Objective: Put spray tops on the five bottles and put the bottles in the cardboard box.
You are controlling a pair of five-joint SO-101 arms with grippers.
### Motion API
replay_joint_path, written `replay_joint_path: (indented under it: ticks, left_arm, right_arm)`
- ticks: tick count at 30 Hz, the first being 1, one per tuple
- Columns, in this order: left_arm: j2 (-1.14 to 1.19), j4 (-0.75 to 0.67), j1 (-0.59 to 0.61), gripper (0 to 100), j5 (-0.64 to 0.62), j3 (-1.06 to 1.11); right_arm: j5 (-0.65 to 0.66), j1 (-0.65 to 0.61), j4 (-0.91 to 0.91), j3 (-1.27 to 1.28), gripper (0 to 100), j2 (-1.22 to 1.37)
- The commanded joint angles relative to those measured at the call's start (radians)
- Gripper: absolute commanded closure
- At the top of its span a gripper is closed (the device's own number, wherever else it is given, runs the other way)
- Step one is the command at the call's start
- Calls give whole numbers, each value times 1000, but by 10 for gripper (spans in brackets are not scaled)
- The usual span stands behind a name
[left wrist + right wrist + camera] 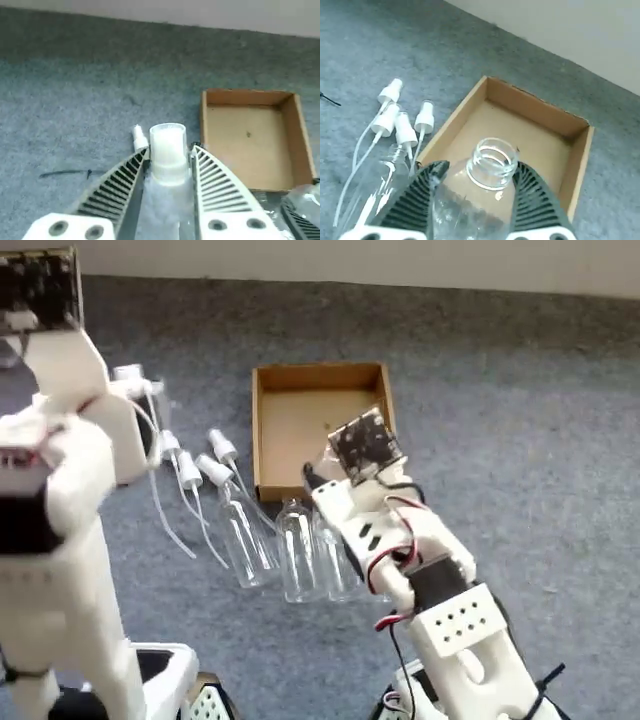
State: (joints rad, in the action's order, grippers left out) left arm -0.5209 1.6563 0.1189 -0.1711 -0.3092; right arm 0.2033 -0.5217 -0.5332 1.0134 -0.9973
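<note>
A: Step now?
B: Capping. Left gripper (168, 153) is clamped on a spray top (167, 142), off the left wall of the cardboard box (247, 96). Right gripper (480, 172) grips a clear bottle (492, 162) at the box's near wall.
A: Doing it well?
B: I'd hold the neck steady, centre the top over it, then press straight down.
A: Bottle's look?
B: Clear plastic with an open, ridged neck and no cap.

**Grey carpet and what lies on it**

Grey carpet (500, 390), short pile, under everything. Set flat on it: open cardboard box (320, 376), mouth up. Just beside one side wall: four white spray tops (190, 470), dip tubes trailing loose. Near the front wall: clear bottles (247, 538) on their sides, close together. Well apart: thin black strip (70, 173).
</note>
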Motion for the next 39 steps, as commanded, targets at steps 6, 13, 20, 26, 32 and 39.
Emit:
replay_joint_path:
  ticks: [6, 13, 20, 26, 32, 39]
  left_arm:
    - [-265, -453, -232, 944, -12, 225]
    - [-197, -717, -423, 944, -6, 321]
    - [-64, -836, -516, 944, -5, 317]
    - [4, -844, -584, 944, 84, 314]
    - [-19, -825, -615, 944, 92, 252]
    - [-10, -756, -641, 944, 92, 252]
  right_arm:
    - [8, -44, 157, 289, 994, -401]
    - [9, -47, 94, 421, 994, -613]
    - [9, -47, 94, 435, 994, -599]
    - [9, -47, 94, 437, 994, -601]
    - [9, -47, 94, 437, 994, -599]
    - [9, -42, 94, 437, 994, -599]
